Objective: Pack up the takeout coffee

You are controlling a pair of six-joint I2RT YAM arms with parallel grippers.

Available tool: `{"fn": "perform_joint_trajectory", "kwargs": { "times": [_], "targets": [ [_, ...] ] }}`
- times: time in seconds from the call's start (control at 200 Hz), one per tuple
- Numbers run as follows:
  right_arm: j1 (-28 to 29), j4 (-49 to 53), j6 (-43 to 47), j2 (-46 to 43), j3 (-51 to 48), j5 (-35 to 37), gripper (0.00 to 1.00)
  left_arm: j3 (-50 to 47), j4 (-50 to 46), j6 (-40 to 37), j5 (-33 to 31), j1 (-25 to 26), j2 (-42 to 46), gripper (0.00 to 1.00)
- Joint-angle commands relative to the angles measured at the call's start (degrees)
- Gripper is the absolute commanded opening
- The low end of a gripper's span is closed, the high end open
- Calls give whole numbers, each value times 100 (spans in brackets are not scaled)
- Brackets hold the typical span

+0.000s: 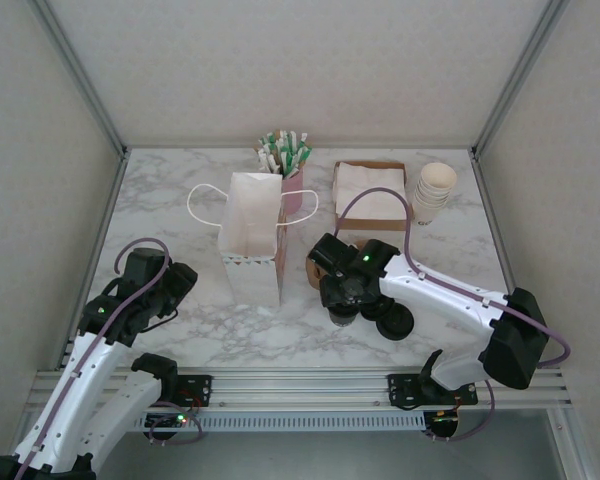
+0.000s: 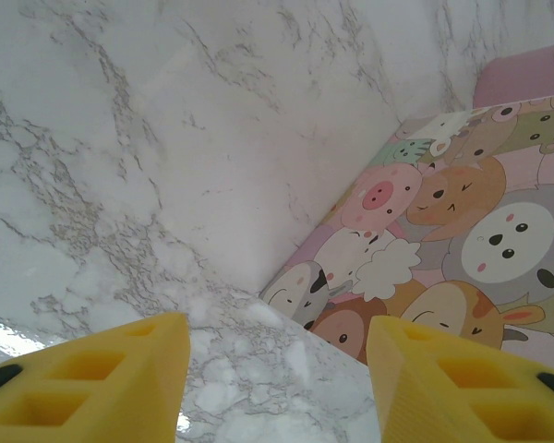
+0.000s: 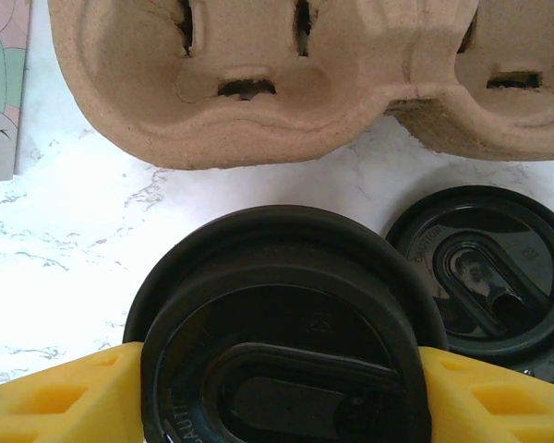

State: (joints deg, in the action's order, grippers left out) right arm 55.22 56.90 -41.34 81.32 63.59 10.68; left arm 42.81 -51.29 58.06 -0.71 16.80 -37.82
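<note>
Black lid [image 3: 286,305]: sits between the yellow fingers [image 3: 65,397] of the right pincer [image 3: 282,369], near the middle of the surface [image 1: 160,200], just right of the bag (whether a cup sits beneath it cannot be told).
Right pincer: closed against the black lid, one finger on each side of its rim; in the top view it [image 1: 345,305] hangs low over the surface, just in front of the carrier.
Second lid [image 3: 485,277]: lies flat on the marble just right of the held one, sip hole facing up; seen from above at [image 1: 395,322].
Carrier [image 3: 258,92]: brown moulded pulp, just beyond both lids and apart from them; partly hidden under the right arm in the top view [image 1: 322,260].
Bag [image 1: 252,235]: stands upright and open, white handles falling to either side, left of the carrier; its cartoon-animal side shows to the left wrist [image 2: 443,231].
Left pincer [image 2: 277,369]: half open and holding nothing, over bare marble near the bag's bottom corner; from above at [image 1: 170,285].
Stirrers [image 1: 285,152]: green-and-white sticks bunched upright just behind the bag.
Napkin box [image 1: 368,195]: brown, with white napkins, beyond the carrier.
Cup stack [image 1: 432,190]: pale cups nested together, just right of the napkin box.
</note>
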Motion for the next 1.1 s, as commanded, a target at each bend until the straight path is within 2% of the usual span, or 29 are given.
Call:
{"fn": "perform_joint_trajectory", "kwargs": {
  "times": [0.0, 0.195, 1.096],
  "targets": [
    [14, 394, 119, 399, -889, -492, 61, 267, -136, -41, -141, 51, 47, 52],
    [14, 111, 551, -136, -618, -495, 69, 301, -101, -24, -144, 47, 13, 52],
    [11, 469, 707, -469, 286, -303, 88, 341, 25, -52, -124, 46, -135, 52]
  ]
}}
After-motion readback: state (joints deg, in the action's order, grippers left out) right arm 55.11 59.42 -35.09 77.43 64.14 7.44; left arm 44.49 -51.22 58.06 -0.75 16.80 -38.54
